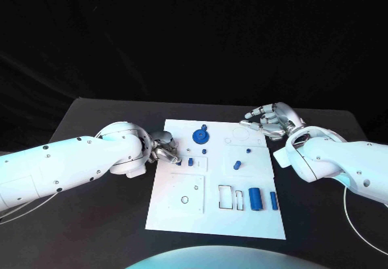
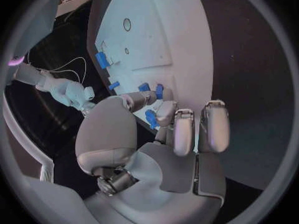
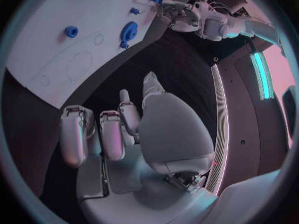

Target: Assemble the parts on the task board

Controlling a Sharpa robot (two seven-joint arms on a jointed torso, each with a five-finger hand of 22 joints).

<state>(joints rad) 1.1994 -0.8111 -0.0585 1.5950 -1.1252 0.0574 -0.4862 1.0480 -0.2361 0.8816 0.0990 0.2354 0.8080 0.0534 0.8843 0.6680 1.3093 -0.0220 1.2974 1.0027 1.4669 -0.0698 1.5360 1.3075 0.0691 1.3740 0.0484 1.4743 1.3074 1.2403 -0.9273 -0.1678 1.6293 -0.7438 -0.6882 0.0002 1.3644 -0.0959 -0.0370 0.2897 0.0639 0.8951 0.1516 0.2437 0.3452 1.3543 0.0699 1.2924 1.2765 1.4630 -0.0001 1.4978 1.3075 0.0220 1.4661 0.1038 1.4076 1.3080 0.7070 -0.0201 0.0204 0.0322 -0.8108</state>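
The white task board (image 1: 217, 216) lies in the middle of the black table. On it are a blue gear (image 1: 199, 135), small blue pegs (image 1: 190, 162) (image 1: 237, 165) and two blue cylinders (image 1: 255, 198) near the right edge. My left hand (image 1: 166, 149) sits at the board's left edge with its fingers curled. In the left wrist view its thumb and a fingertip (image 2: 167, 111) pinch a small blue part (image 2: 151, 118) just above the board (image 2: 156, 40). My right hand (image 1: 272, 121) hovers at the board's far right corner, fingers apart and holding nothing. The right wrist view shows its fingers (image 3: 107, 134) off the board (image 3: 50, 59).
The board has outlined recesses and a small round hole (image 1: 184, 199) in its near half. Bare black table (image 1: 97, 224) surrounds it on every side. My left forearm (image 1: 73, 162) lies across the table's left part, my right forearm (image 1: 340, 159) across the right.
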